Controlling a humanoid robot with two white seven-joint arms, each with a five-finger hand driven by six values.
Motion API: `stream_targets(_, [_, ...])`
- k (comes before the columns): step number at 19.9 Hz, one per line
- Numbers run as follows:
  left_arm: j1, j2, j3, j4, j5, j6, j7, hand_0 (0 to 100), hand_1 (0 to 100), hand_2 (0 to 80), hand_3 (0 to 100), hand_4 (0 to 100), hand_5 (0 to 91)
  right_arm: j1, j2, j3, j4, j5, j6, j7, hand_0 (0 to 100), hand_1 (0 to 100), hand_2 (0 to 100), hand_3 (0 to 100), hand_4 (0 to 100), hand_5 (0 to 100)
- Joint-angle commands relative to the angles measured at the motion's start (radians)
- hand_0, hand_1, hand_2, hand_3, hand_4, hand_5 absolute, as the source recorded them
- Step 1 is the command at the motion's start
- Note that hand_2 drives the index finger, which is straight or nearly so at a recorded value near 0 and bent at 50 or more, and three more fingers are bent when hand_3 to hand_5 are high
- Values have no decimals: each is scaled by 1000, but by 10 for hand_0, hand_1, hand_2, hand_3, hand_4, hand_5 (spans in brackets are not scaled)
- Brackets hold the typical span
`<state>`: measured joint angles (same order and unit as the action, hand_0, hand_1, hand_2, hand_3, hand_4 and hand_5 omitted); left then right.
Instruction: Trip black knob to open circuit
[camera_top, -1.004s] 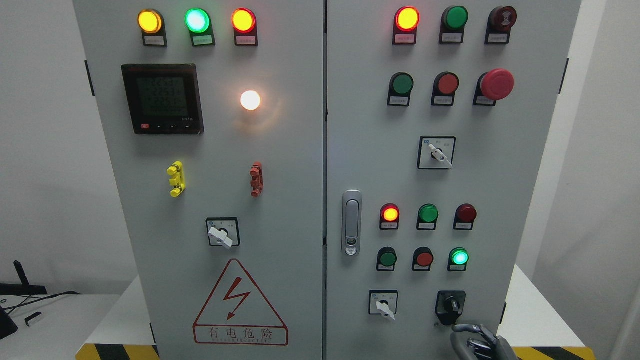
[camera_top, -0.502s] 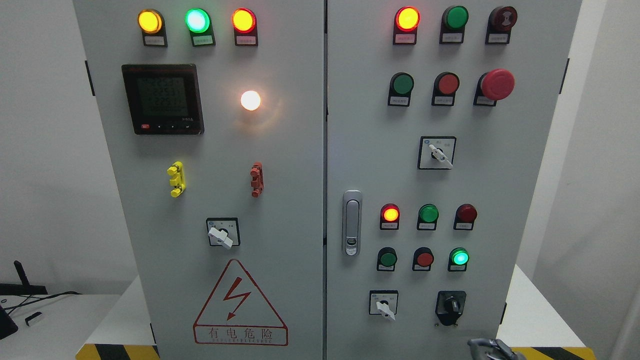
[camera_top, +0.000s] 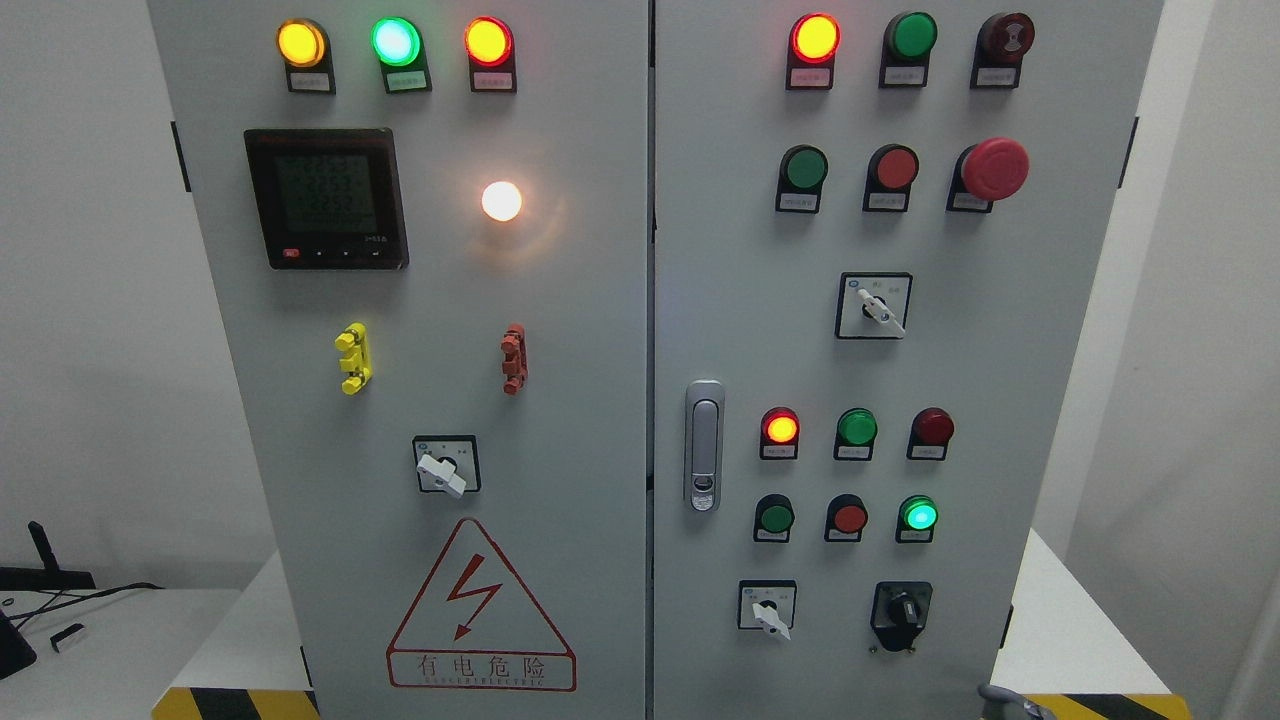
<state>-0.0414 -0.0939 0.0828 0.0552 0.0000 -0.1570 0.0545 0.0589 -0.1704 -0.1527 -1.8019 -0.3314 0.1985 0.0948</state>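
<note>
Knob: the black knob (camera_top: 902, 609) sits at the lower right of the cabinet's right door (camera_top: 1000, 300), nothing touching it. Only a sliver of the right hand (camera_top: 1005, 700) shows below; whether its fingers are open cannot be told. Whether it is already tripped is unclear.

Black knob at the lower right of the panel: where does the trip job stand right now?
Done: cannot confirm; the black knob sits free, its handle near vertical, with no readable mark showing whether it is tripped. In hand: nothing; only a sliver of the right hand shows at the bottom edge, below and apart from the knob. Left: check the green lamp above it, which is lit.
</note>
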Motion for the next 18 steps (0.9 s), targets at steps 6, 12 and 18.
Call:
stream_targets(6, [0,0,0,0,-31,1,1,120,389,0,0,0,0,94,-6,-103,-89,-61,-5,26,0,0,186,318,250,253])
stream_targets(12, [0,0,0,0,-31,1,1,120,389,0,0,0,0,117,-6,-102,-106,-69,-5,31,0,0,175,304,242,242])
stream_targets(18, [0,0,0,0,-31,1,1,120,389,0,0,0,0,117,-6,-100,-106,-69,-5,31,0,0,172,301,239,240])
